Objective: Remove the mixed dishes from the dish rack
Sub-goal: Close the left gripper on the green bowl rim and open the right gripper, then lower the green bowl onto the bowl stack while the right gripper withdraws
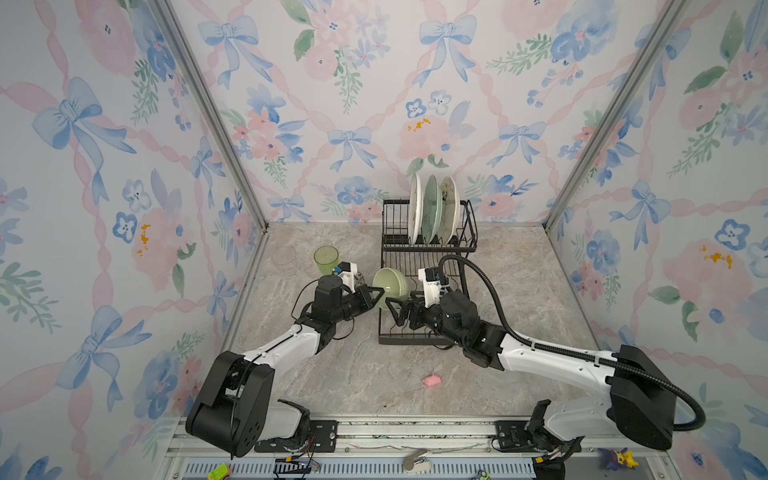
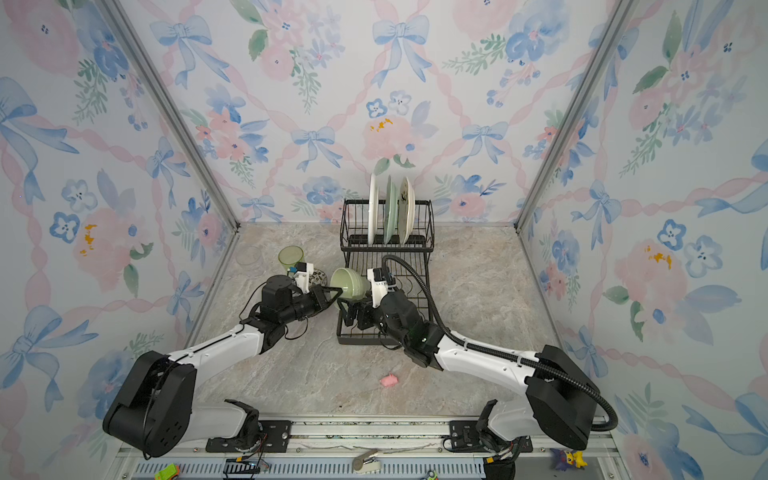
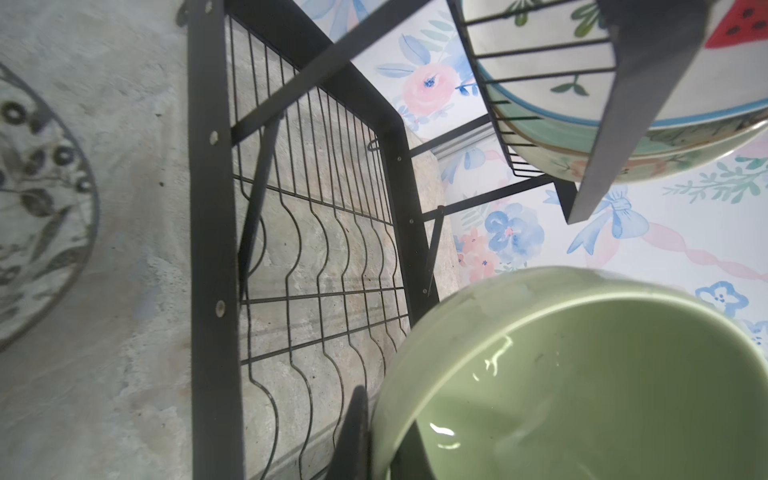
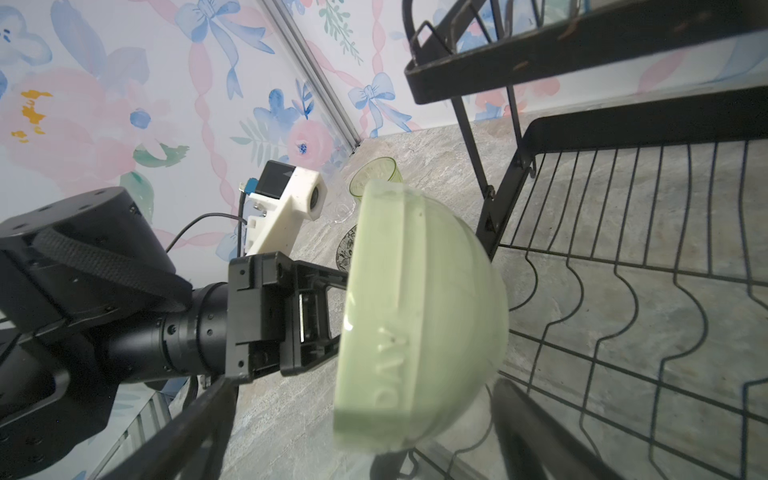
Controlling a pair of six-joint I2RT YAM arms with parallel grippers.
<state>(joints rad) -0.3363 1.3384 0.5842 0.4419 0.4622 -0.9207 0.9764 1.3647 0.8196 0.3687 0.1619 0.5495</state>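
In both top views my left hand (image 1: 376, 293) is pinched shut on the rim of the pale green bowl (image 1: 392, 282). The bowl hangs tipped on its side at the left edge of the dish rack (image 1: 388, 340), mouth turned towards my left arm. My right hand (image 1: 395, 308) sits just to the right of the bowl, jaws spread wide and gripping nothing. Three plates (image 1: 432, 208) stand on edge in the upper tier. The green tumbler (image 1: 326, 259) and clear glass (image 1: 284, 255) stand on the tabletop (image 1: 353, 374) to the left, and a small pink lump (image 1: 432, 380) lies well apart, nearer the front.

In the left wrist view one of my fingers (image 3: 355, 428) lies against the bowl's outer wall and another sits inside it. The glaze shines, so I judge it slippery, stiff and breakable. It also looks heavy enough to swing on a rim pinch. One finger in and one out, biting deep on the rim, seems the right hold.

In the right wrist view my right fingers (image 4: 199, 415) splay either side of the bowl's underside (image 4: 415, 311), apparently clear of it. The tabletop looks like hard stone, so the bowl wants a soft landing. The gap between the rack and the patterned dish (image 4: 345, 249) is tight. I judge there is more room towards the front.
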